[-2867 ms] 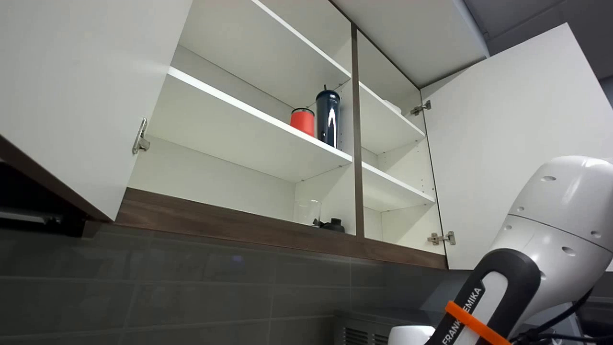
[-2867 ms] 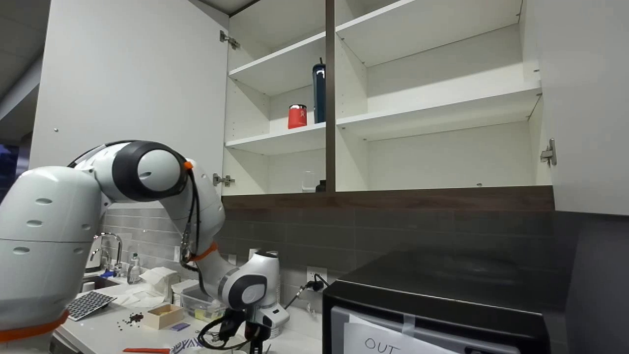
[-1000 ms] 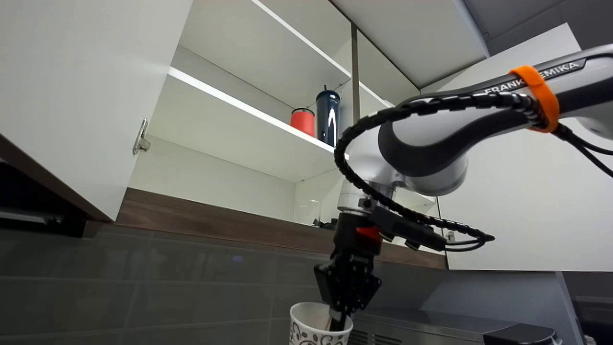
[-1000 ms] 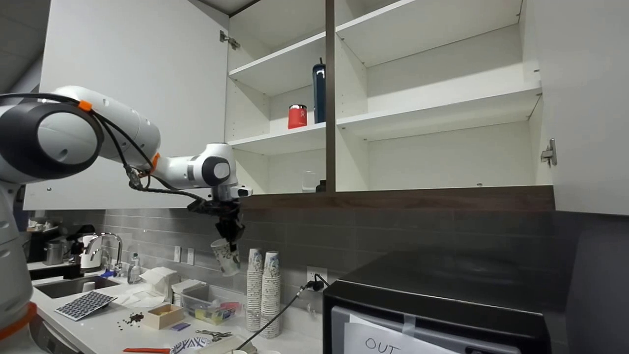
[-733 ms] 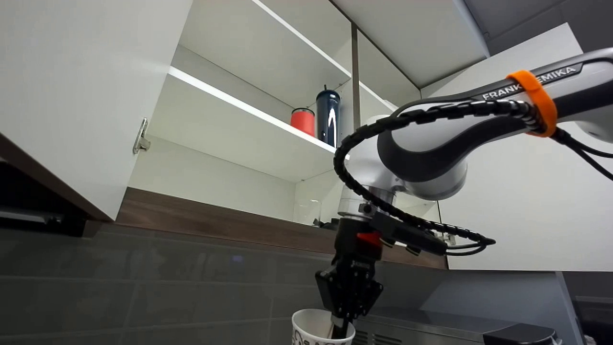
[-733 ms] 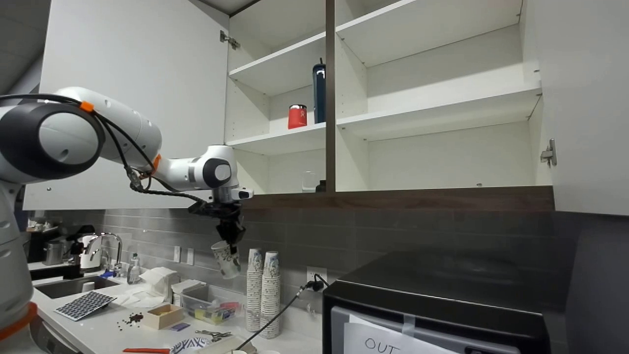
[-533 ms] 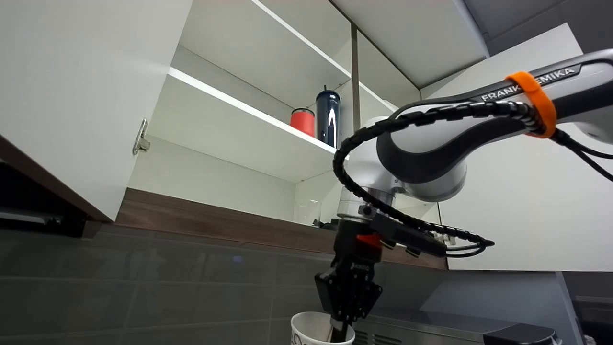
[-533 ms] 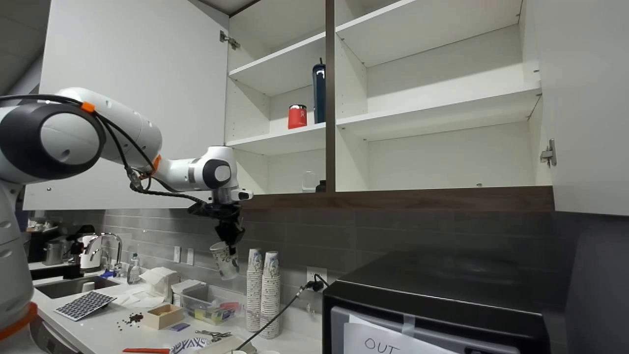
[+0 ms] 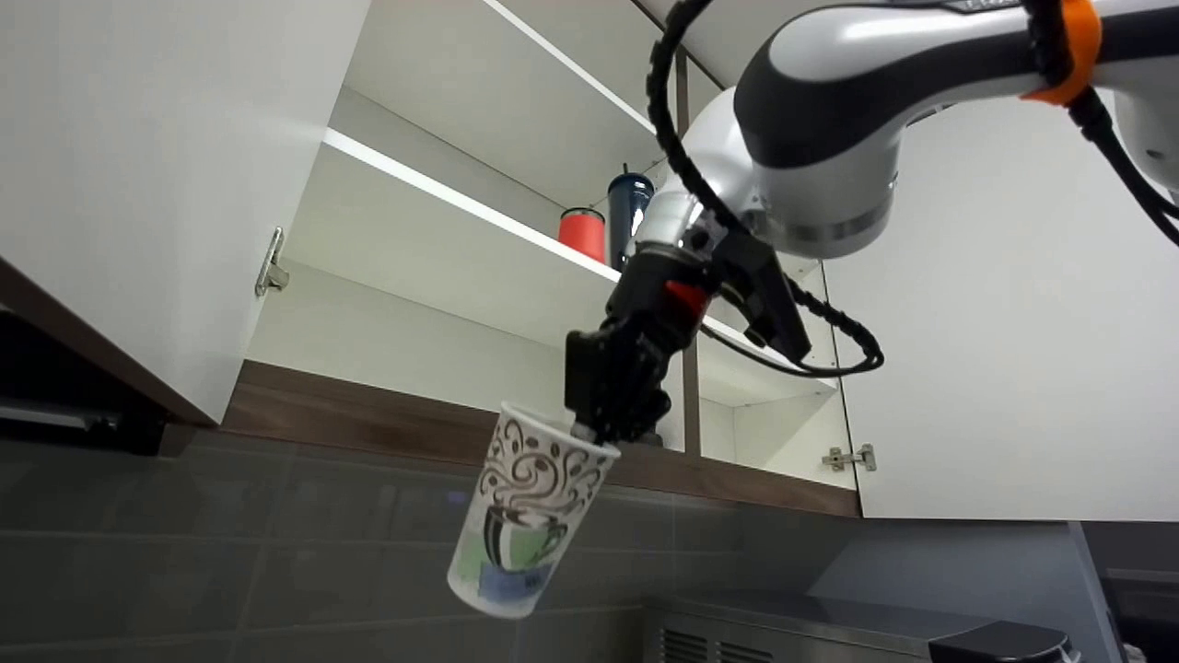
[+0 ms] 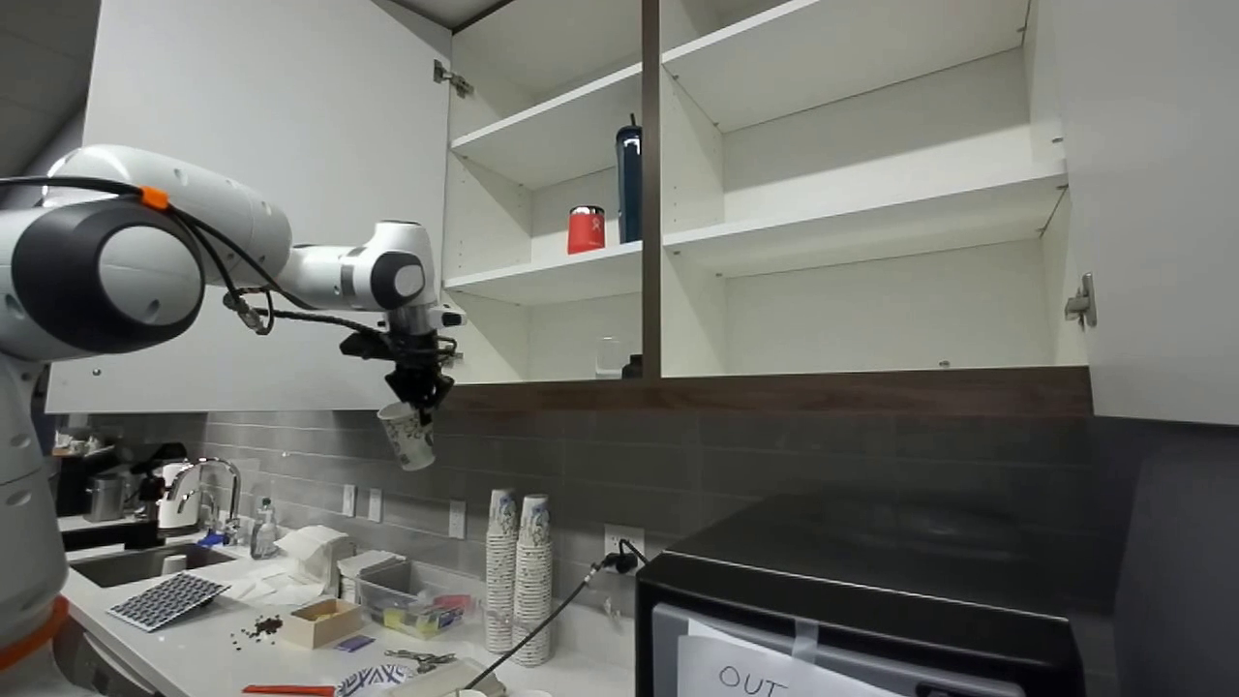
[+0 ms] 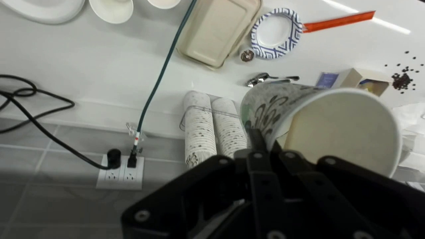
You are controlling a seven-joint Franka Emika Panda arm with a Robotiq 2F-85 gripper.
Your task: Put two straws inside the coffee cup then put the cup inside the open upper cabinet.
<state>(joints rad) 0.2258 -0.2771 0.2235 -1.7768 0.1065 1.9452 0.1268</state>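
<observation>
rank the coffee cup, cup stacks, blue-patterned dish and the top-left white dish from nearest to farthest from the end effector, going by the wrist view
1. Coffee cup, gripped at its wall by the end effector.
2. Cup stacks, left of it, partly hidden.
3. Blue-patterned dish, toward the top, right of center.
4. White dish, in the top left corner, partly cut off.

A: Site type?
B: Kitchen. Sink (image 10: 116, 571), faucet (image 10: 235, 494), tiled backsplash (image 10: 581, 450), white counter (image 10: 198, 660), open upper cabinet (image 10: 871, 392) above.
A: Home or office?
B: Can't tell. Two cup stacks (image 10: 533, 586) on the counter.
</observation>
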